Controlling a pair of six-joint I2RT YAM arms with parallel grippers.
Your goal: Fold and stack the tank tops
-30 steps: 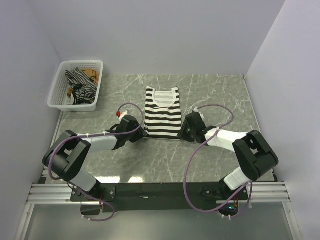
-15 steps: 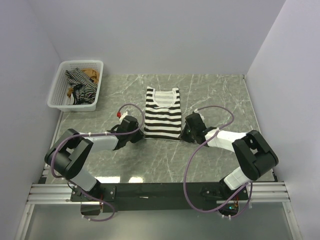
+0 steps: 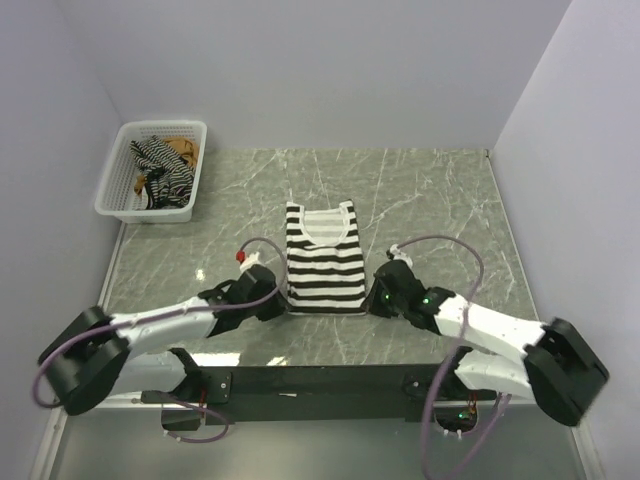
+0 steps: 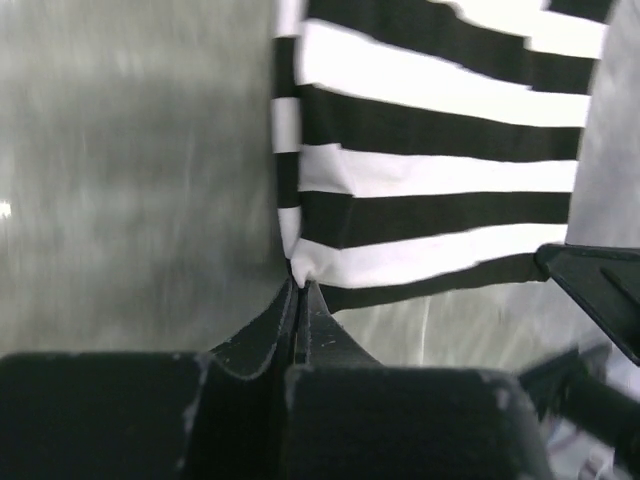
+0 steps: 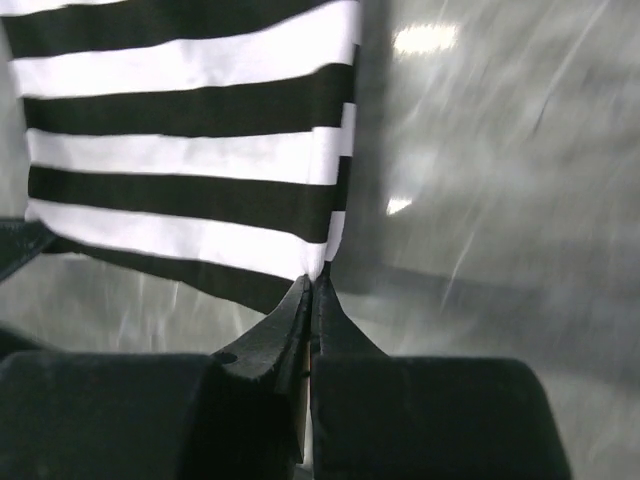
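Observation:
A black-and-white striped tank top lies flat on the grey marbled table, neckline toward the back. My left gripper is shut on its near left hem corner. My right gripper is shut on its near right hem corner. Both pinch only a small bit of fabric at the fingertips. A thin dark striped tank top and a tan-brown tank top lie crumpled in the basket.
A white plastic mesh basket stands at the back left by the wall. White walls close the table on the left, back and right. The black mounting rail runs along the near edge.
Both grippers closed on the near hem corners of the striped top. Both arms then drew back toward the near edge, dragging the top closer.

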